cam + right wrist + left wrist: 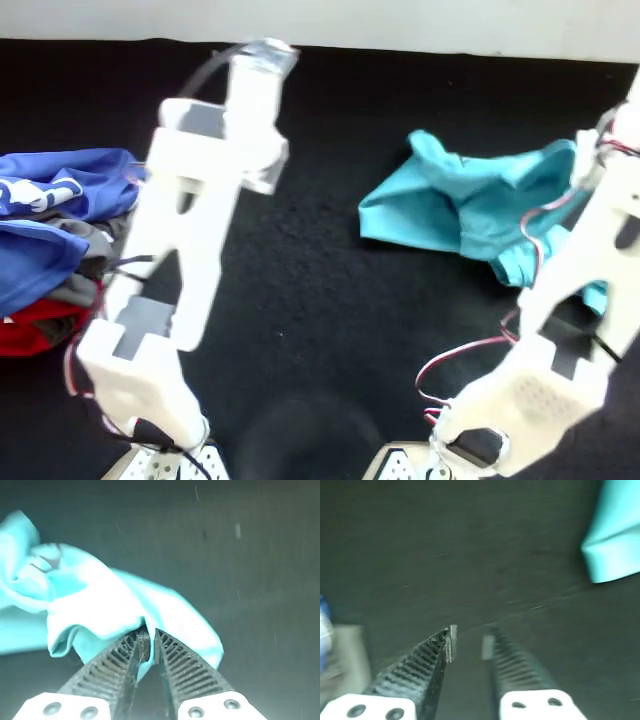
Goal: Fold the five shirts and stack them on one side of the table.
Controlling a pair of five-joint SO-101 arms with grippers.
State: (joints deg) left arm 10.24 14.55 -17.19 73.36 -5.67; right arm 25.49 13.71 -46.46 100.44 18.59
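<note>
A crumpled teal shirt (470, 205) lies on the black table at the right. My right gripper (146, 636) is shut on a fold of this teal shirt (105, 610), lifting the cloth a little; in the high view the right arm (580, 270) rises over the shirt's right part. My left gripper (468, 642) hangs open above bare black cloth, with a corner of the teal shirt (615, 535) off to one side. The left arm (200, 220) stands tall at the table's left-middle. A pile of shirts (55, 240), blue, grey and red, sits at the left edge.
The black table cloth (300, 300) is bare between the two arms. A white wall strip (400, 20) runs along the far edge. Red and white cables (470, 355) hang from the right arm near its base.
</note>
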